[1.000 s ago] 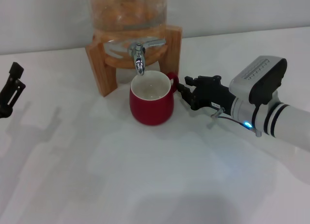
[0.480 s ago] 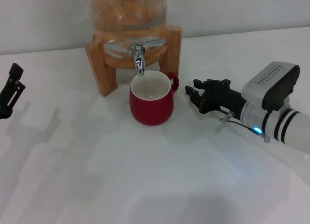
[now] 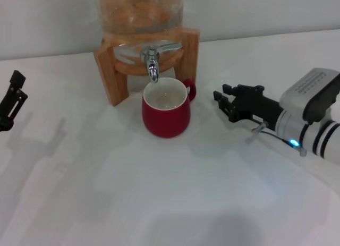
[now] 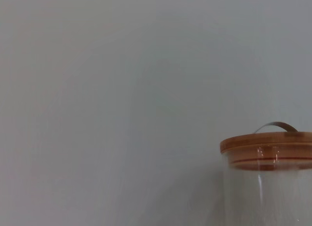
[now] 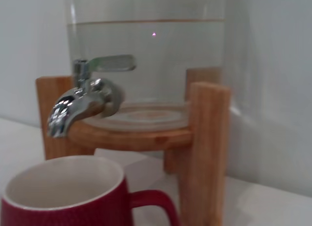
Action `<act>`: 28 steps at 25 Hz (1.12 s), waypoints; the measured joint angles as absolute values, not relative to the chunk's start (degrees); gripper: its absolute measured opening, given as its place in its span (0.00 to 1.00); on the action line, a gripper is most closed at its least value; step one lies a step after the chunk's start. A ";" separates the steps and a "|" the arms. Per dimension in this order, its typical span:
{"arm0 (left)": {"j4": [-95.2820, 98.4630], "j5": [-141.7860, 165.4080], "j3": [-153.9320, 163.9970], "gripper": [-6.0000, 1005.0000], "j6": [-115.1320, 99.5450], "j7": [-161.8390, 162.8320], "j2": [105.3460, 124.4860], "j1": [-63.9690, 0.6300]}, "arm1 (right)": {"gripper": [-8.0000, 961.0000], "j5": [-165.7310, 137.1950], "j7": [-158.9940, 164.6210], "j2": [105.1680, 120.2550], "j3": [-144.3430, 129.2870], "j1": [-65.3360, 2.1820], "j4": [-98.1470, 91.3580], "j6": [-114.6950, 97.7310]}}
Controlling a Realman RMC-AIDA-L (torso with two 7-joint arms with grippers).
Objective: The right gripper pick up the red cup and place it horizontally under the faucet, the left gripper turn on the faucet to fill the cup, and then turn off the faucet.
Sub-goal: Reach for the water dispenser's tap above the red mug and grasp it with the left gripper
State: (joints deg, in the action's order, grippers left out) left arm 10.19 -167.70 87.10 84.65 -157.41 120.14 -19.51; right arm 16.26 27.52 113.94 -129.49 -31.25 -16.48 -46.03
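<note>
The red cup (image 3: 166, 112) stands upright on the white table, its white inside showing, directly under the faucet (image 3: 152, 64); its handle points right. My right gripper (image 3: 223, 100) is mostly closed and empty, a short way right of the cup's handle and apart from it. The right wrist view shows the cup (image 5: 63, 199) close below the faucet (image 5: 84, 102), whose flat lever lies level. My left gripper (image 3: 13, 97) hangs at the far left edge, well away from the faucet.
The glass dispenser jar (image 3: 141, 12) sits on a wooden stand (image 3: 109, 70) at the back; one stand leg (image 5: 204, 153) is beside the cup's handle. The left wrist view shows only the jar's wooden lid (image 4: 268, 147) against a pale wall.
My right gripper has drawn back to the right, away from the cup's handle. The cup stays under the faucet. The left arm has not moved.
</note>
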 joint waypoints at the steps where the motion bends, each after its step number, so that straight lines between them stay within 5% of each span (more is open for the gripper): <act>1: 10.20 -167.70 87.10 0.85 84.64 -157.41 120.12 -19.51 | 0.32 16.27 27.52 113.67 -129.05 -31.08 -16.43 -46.42; 11: 10.56 -167.72 86.92 0.85 84.63 -157.41 120.05 -19.51 | 0.33 16.25 26.67 111.86 -119.31 -27.56 -15.50 -54.10; 26: 10.72 -167.76 82.19 0.85 84.59 -159.81 119.72 -19.51 | 0.34 16.61 21.25 113.90 -102.28 -21.81 -13.35 -63.21; 28: 10.73 -167.76 81.34 0.85 84.42 -160.12 119.71 -19.51 | 0.42 16.66 21.07 114.41 -100.65 -21.41 -13.35 -63.56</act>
State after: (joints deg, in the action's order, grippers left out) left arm 10.73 -167.76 81.34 84.42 -160.12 119.71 -19.51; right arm 16.66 21.07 114.41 -100.65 -21.41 -13.35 -63.56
